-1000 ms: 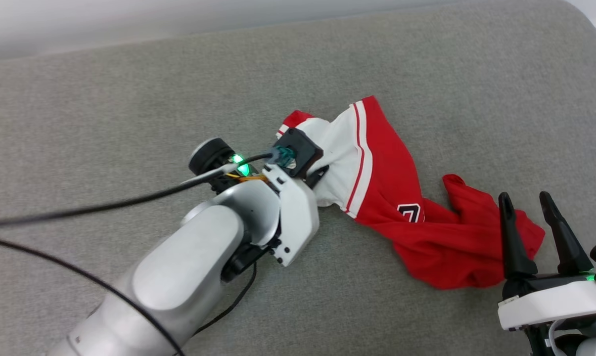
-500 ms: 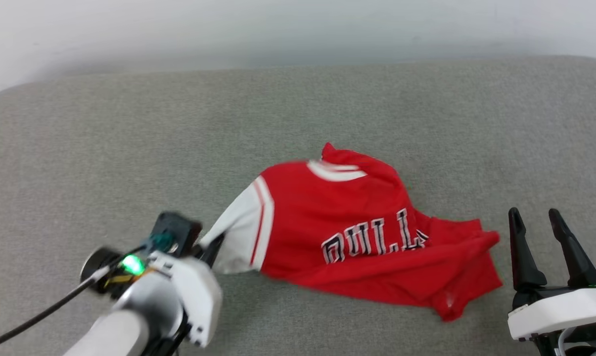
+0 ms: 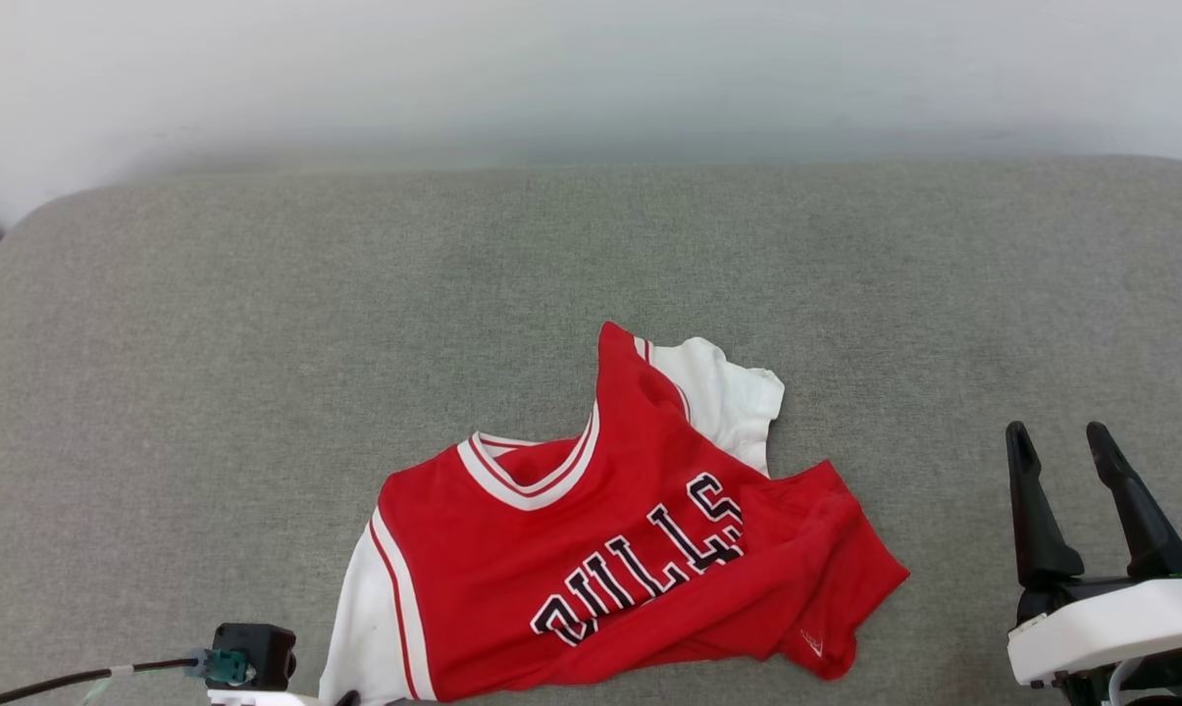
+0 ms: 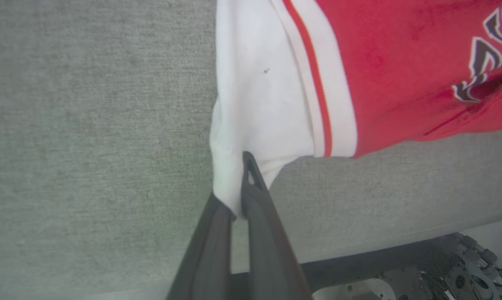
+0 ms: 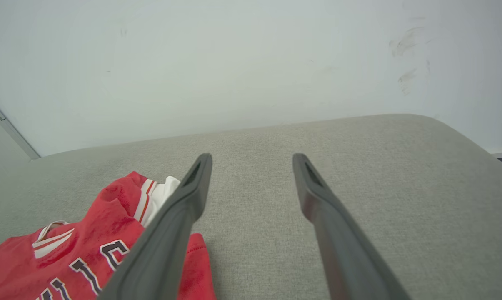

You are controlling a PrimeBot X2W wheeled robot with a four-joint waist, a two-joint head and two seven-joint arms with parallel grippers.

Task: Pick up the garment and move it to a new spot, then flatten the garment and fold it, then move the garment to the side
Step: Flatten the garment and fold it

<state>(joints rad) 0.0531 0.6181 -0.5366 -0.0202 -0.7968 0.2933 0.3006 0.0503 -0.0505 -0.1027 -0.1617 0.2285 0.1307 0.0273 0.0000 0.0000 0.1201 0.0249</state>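
The garment (image 3: 591, 559) lies rumpled on the grey fabric-covered table (image 3: 208, 343), in the lower centre of the head view. It is front side up, with the black lettering (image 3: 640, 579) and the striped V-neck (image 3: 532, 480) exposed. The upper white sleeve (image 3: 728, 397) points toward the upper right. The lower white sleeve (image 4: 259, 104) reaches the bottom edge of the frame. The left gripper (image 4: 234, 196) has its jaws closed on the hem of the lower white sleeve, pinching the cloth. The right gripper (image 3: 1058, 436) stands at the lower right, apart from the garment, with its jaws spread wide and holding nothing.
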